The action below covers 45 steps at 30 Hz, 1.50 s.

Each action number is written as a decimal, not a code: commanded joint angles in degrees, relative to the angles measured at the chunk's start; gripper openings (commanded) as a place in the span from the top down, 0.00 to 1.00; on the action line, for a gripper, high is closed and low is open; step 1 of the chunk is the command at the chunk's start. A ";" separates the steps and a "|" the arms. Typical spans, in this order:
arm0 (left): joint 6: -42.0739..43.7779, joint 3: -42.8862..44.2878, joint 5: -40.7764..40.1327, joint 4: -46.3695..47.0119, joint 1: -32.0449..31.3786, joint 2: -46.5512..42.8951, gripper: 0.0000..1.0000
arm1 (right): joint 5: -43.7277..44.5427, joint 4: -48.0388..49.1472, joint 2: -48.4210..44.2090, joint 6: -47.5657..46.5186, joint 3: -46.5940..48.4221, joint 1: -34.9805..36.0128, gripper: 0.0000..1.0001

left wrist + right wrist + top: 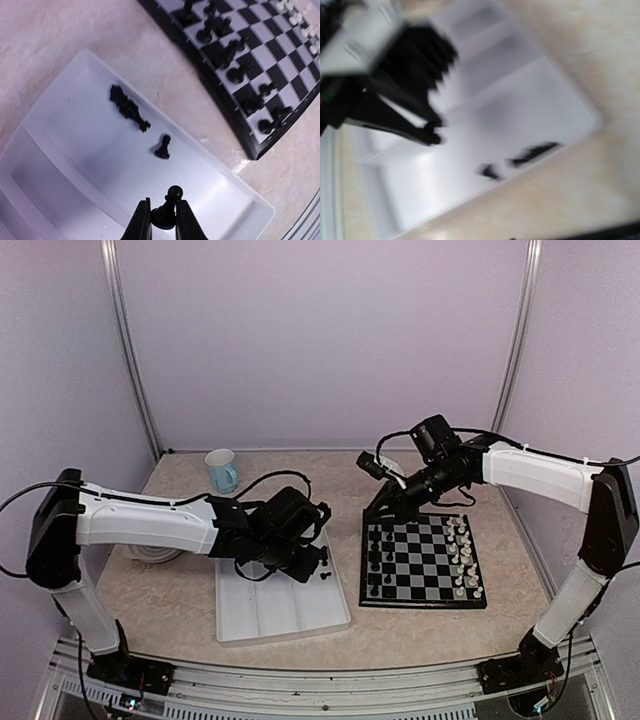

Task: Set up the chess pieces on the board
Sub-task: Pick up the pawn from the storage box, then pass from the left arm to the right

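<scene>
My left gripper [163, 220] is shut on a tiny black pawn [169, 207] and holds it just above the white tray [60, 150]. In the top view this gripper [318, 558] hangs over the tray's far right corner. A loose black pawn [162, 147] lies in the tray, and a few black pieces [129, 107] lie beside it. The board [425, 585] has black pieces [376, 550] along its left side. My right gripper [373, 507] hovers at the board's far left corner. Its fingers do not show in the blurred right wrist view.
White chess pieces [463, 558] stand along the board's right side. A light blue mug [222, 470] stands at the back left. A coil of pale cable [150, 555] lies left of the tray [280, 615]. Lilac walls enclose the table.
</scene>
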 commanded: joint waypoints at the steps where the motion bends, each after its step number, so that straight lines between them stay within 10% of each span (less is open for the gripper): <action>1: 4.94 -3.33 -1.83 11.81 -0.79 -4.24 0.92 | -18.09 -6.07 5.07 2.97 1.98 -0.27 0.71; 45: 8.09 -0.58 0.13 13.97 -4.69 -4.67 0.91 | -28.68 -3.71 17.99 10.36 7.14 3.72 0.73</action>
